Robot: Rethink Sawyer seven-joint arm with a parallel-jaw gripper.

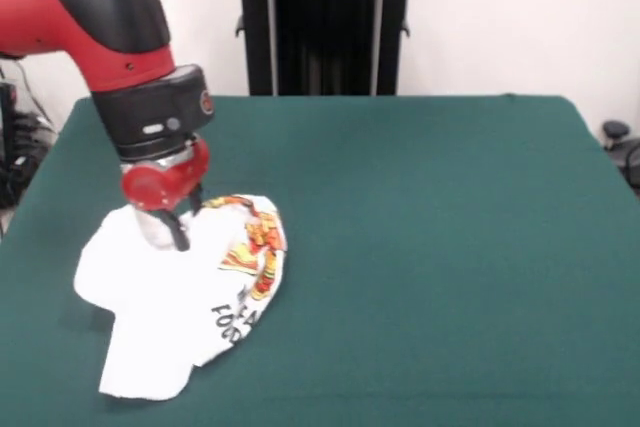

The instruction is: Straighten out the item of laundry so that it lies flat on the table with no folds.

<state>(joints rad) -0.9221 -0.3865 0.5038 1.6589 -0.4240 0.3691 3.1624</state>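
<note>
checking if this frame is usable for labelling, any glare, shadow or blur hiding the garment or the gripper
Front view: lighting is even, with no glare on the table. The item of laundry is bright white, so its folds barely read, though the print and lettering show. A soft shadow lies along its left and lower edges. The gripper is dark and slightly soft against the cloth, so its state is unclear.

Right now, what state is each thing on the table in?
Garment: crumpled, printed part folded over on itself, not flat.
Pincer: down on the garment's upper part; open or shut can't be told.
Table: green top, garment lying near one corner.
</note>
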